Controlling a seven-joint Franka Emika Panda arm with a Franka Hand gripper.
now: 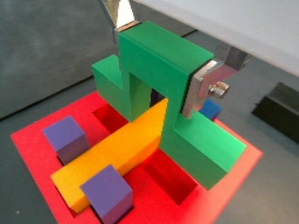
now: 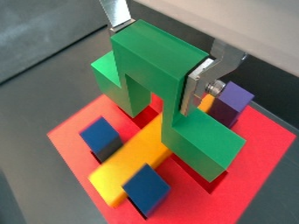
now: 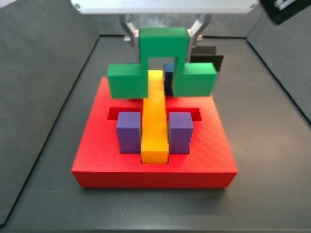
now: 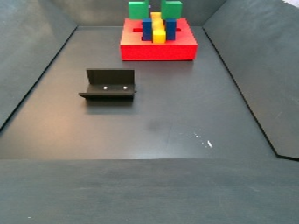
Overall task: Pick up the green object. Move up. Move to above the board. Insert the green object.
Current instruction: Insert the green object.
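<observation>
My gripper [image 1: 163,57] is shut on the raised middle cube of the green object [image 1: 146,92], with one silver finger on each side; this shows in both wrist views [image 2: 158,54]. The green object [image 3: 165,65] is held upright over the middle of the red board [image 3: 152,168]. It straddles the long yellow bar [image 3: 155,118], one leg on each side, held up above the recessed slots. The legs do not touch the slot floors. In a side view the board [image 4: 158,48] lies at the far end of the floor.
Two purple blocks [image 3: 127,132] flank the yellow bar, and blue blocks [image 2: 101,136] sit on the board. The fixture [image 4: 108,85] stands on the dark floor, well away from the board.
</observation>
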